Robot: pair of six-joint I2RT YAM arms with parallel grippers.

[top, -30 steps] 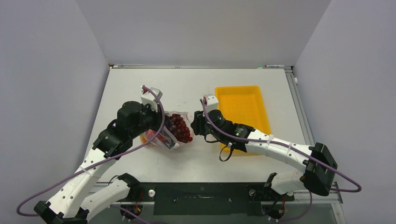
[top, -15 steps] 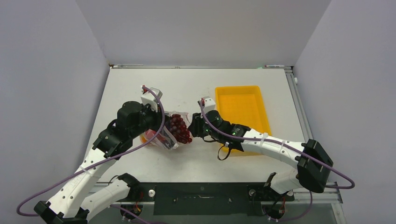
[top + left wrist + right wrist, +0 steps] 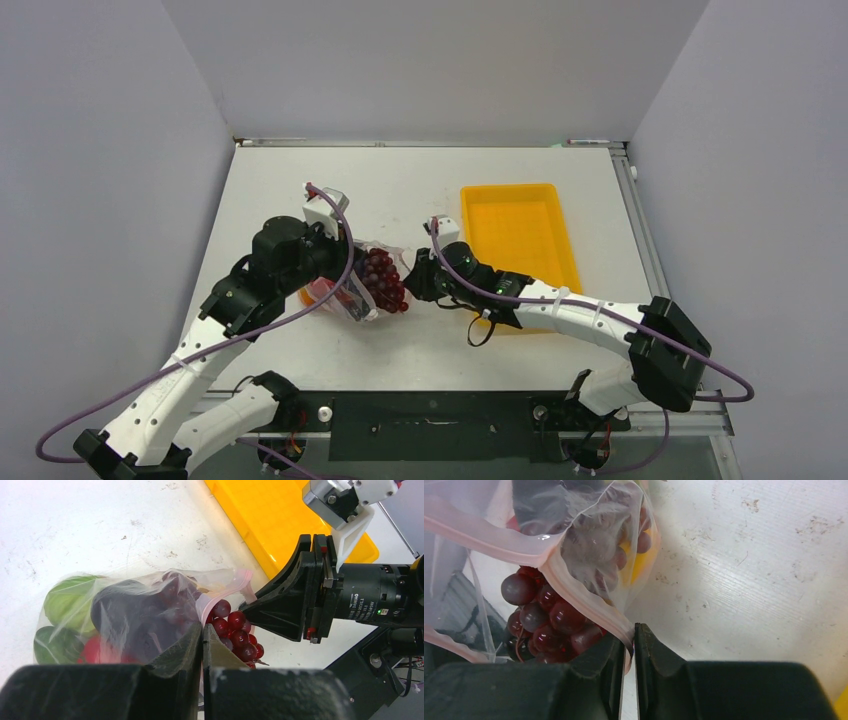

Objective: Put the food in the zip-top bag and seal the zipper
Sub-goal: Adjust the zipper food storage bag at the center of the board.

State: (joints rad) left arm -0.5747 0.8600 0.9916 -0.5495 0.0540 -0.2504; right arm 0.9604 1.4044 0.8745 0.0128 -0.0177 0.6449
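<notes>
The clear zip-top bag (image 3: 352, 292) lies on its side at mid table, holding a purple eggplant (image 3: 125, 615), green pieces (image 3: 62, 600) and a red piece. A dark red grape bunch (image 3: 384, 280) sits in its mouth, half out between the two lips. My left gripper (image 3: 349, 284) is shut on one lip of the pink zipper (image 3: 209, 605); its tips (image 3: 202, 630) show in the left wrist view. My right gripper (image 3: 412, 283) is shut on the zipper's end corner (image 3: 624, 630), next to the grapes (image 3: 549, 620). A yellow piece (image 3: 641, 565) shows through the bag.
A rigid yellow tray (image 3: 520, 232) stands right of the bag, behind my right arm; it also shows in the left wrist view (image 3: 270, 520). White table top (image 3: 400, 190) lies behind and in front of the bag.
My right gripper has moved a little left toward the left gripper, holding the bag's corner. The grape bunch and bag mouth shifted slightly left. The left arm stayed put.
</notes>
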